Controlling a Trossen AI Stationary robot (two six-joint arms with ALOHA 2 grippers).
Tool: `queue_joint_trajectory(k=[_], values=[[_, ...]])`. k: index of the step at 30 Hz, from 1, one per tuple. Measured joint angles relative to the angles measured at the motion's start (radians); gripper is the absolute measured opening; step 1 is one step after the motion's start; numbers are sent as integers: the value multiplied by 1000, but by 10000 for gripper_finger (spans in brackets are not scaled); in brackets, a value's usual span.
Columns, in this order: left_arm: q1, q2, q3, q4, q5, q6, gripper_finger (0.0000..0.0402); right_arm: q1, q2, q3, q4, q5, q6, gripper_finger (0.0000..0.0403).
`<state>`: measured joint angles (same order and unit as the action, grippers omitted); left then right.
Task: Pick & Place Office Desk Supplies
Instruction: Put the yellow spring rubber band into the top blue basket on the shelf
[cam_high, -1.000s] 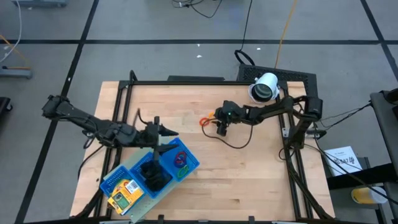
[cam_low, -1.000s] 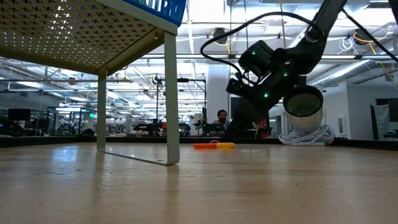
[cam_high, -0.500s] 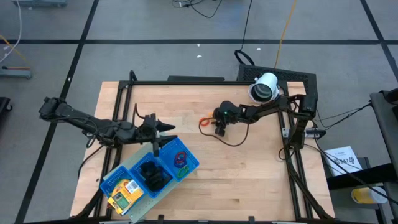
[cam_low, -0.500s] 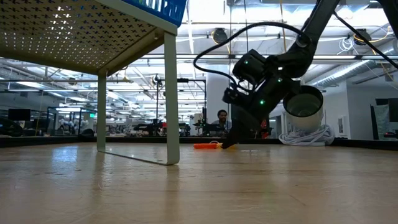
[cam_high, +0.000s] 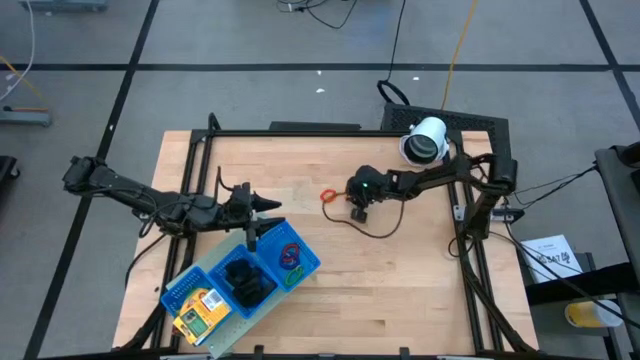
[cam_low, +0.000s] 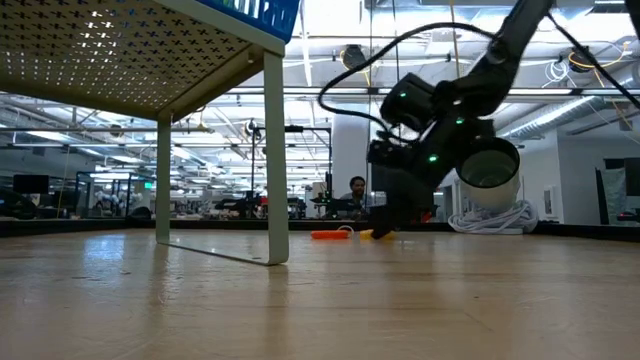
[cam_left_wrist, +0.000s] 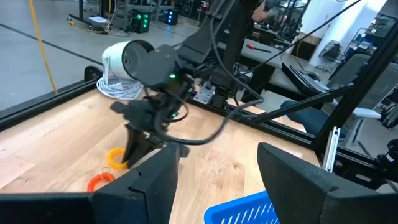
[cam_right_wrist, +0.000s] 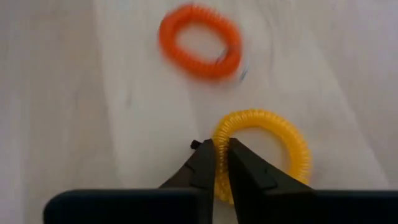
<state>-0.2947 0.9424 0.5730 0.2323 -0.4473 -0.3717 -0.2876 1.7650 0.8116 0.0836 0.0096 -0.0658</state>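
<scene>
The right gripper (cam_right_wrist: 216, 163) stands tip-down at the centre of the high view, its jaws drawn nearly together on the coil of the yellow ring (cam_right_wrist: 264, 152), pinching that ring's near-left side against the tabletop (cam_high: 400, 290). The orange ring (cam_right_wrist: 199, 42) lies flat just beyond the yellow one, apart from it and untouched; in the high view it shows just left of the gripper. The left gripper (cam_left_wrist: 217, 174) hovers at the left-centre of the high view, jaws spread wide and holding nothing, just above the blue tray (cam_high: 175, 290), which sits at the lower left and contains yellow packs, black clips and coloured rings. A white cylindrical device (cam_high: 426, 140) stands at the upper right. The tabletop is pale wood within a black frame; the low view shows a lit workshop beyond it.
</scene>
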Motion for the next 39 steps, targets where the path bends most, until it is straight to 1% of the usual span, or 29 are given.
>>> queue_joint_trajectory(k=[5,8,12,15,18,22,26,30,36,39], values=[[0,0,0,-3,-16,0,227,42,-115,-10,-26,-10,-4,8],[0,0,0,-1,-26,0,227,71,-204,-3,10,-11,-6,9],[14,0,0,3,-26,1,227,118,-297,-6,10,-11,-16,10],[28,0,0,2,-27,1,227,156,-356,-5,37,-11,-44,6],[39,0,0,3,-26,1,227,186,-391,-19,105,-13,-54,4],[50,0,0,4,-26,-1,227,208,-422,-44,199,-23,-55,4],[54,35,0,35,-27,-7,227,218,-425,-77,314,-104,-57,4],[56,106,1,152,-27,29,227,226,-426,-101,421,-123,-59,4],[77,231,1,324,-26,92,227,239,-425,-114,483,-119,-54,4],[85,285,2,375,-25,129,227,247,-425,-116,481,-119,-55,4]])
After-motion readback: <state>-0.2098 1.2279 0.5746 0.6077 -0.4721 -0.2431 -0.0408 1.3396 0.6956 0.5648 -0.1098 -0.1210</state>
